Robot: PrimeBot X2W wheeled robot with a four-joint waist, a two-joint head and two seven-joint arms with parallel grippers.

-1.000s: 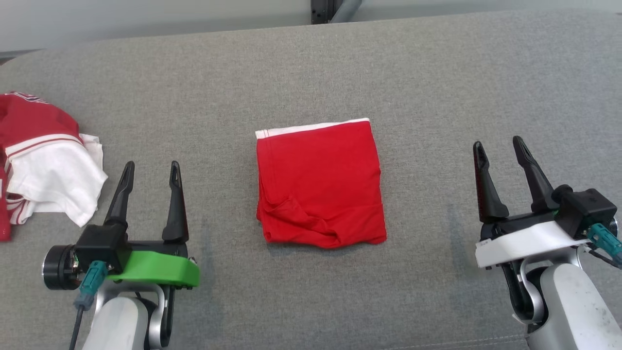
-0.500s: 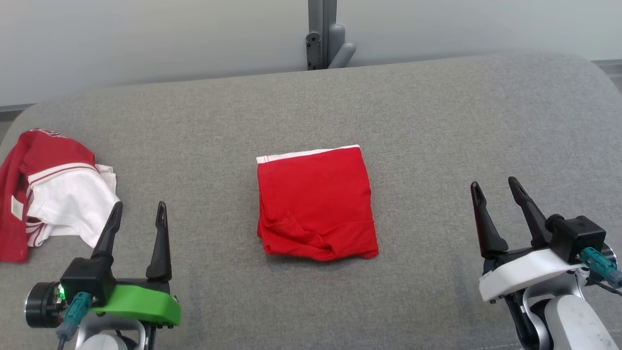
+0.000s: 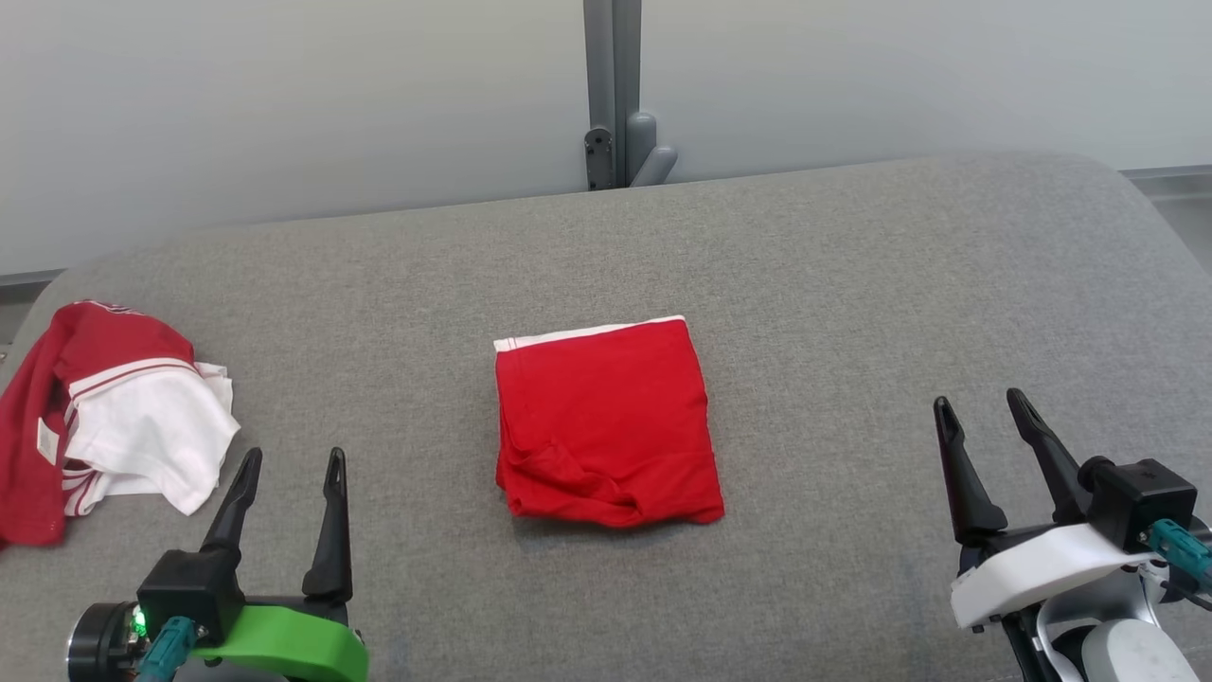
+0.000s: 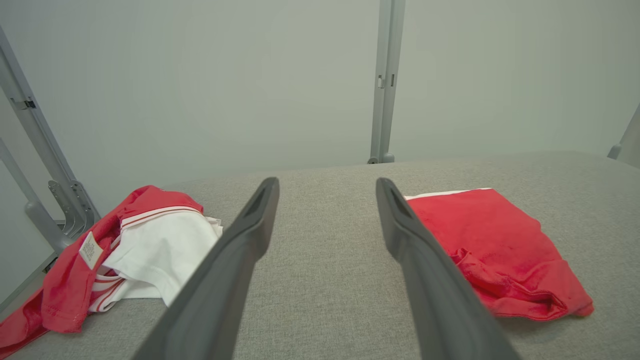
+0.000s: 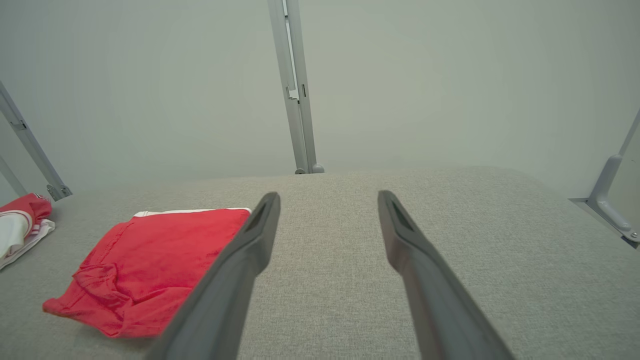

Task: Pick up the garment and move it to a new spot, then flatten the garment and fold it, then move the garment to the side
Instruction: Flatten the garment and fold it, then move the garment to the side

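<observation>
Partly cropped crumpled shirt (image 3: 142,445), garment (image 3: 606,417) layers hidden

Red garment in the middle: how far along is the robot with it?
Folding looks done: the red garment lies as a folded square on the grey cushion. Nothing is in hand; the left gripper and right gripper stand open, apart from it. Left: moving it aside.

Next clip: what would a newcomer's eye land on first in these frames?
The folded red garment lies bright in the middle of the grey cushioned surface. A crumpled red-and-white garment sits at that surface's left edge. The left pincer and right pincer flank the folded one at the near side, both open and empty.
</observation>
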